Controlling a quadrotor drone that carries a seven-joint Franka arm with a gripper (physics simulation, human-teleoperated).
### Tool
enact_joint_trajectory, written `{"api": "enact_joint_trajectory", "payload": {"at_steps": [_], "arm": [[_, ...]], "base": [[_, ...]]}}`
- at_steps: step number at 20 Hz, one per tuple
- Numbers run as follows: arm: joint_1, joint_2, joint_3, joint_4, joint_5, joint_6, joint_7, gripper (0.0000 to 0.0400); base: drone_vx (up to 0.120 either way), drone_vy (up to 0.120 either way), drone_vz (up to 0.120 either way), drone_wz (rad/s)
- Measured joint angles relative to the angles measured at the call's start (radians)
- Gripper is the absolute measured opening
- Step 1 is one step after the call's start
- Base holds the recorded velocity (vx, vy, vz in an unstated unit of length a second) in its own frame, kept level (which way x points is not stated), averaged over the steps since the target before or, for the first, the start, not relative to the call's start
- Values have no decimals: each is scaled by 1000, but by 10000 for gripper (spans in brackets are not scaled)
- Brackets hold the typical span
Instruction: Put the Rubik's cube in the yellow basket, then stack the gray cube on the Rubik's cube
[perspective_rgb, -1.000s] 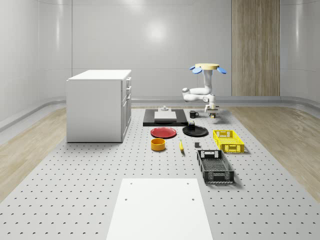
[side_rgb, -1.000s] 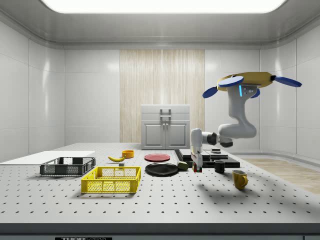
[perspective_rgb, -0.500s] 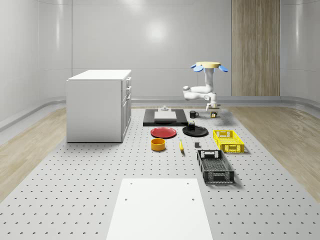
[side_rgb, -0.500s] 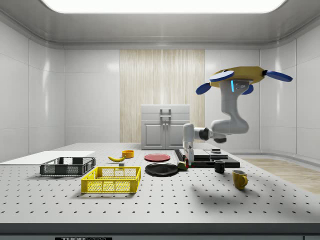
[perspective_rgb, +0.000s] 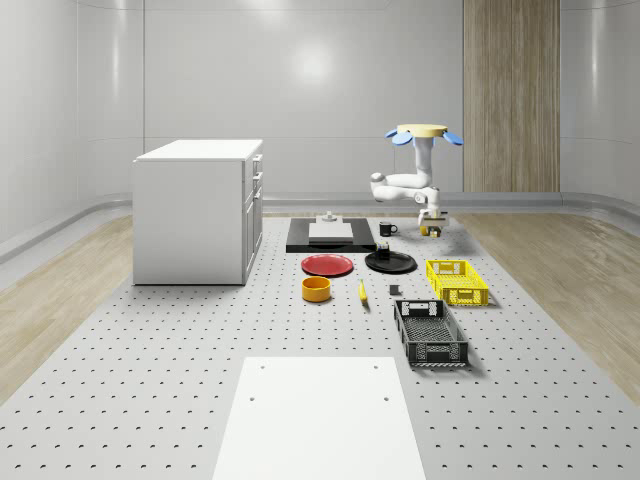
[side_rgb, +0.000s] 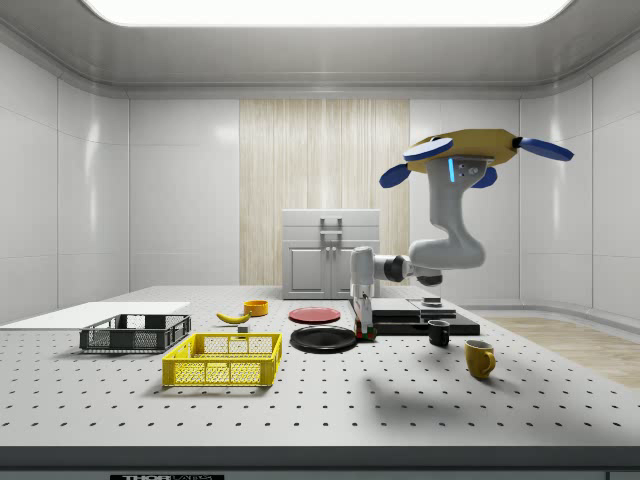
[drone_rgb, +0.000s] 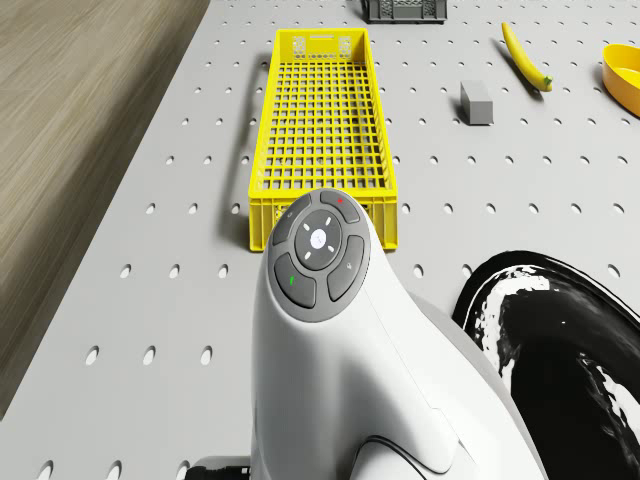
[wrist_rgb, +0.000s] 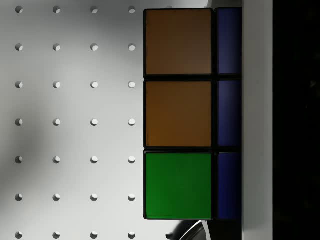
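While the drone (side_rgb: 470, 152) hovers beside the black plate (side_rgb: 323, 338), its gripper (side_rgb: 364, 330) jaws clamp the Rubik's cube (wrist_rgb: 192, 115).

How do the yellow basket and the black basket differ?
Color: the yellow basket is bright yellow, the black basket dark. Place: in the whole-scene view the yellow basket lies farther back, closer to the drone, with the black basket nearer the camera. Both are empty rectangular mesh crates resting flat on the table, long sides roughly parallel.
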Motion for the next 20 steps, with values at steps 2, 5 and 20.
{"api": "enact_joint_trajectory", "payload": {"at_steps": [2,5,20], "arm": [[-1,-4,1,0,2,4,1,325],[-3,-10,2,0,4,9,2,325],[-9,-37,7,2,16,34,8,325]], "base": [[120,0,0,0],[120,0,0,0],[120,0,0,0]]}}
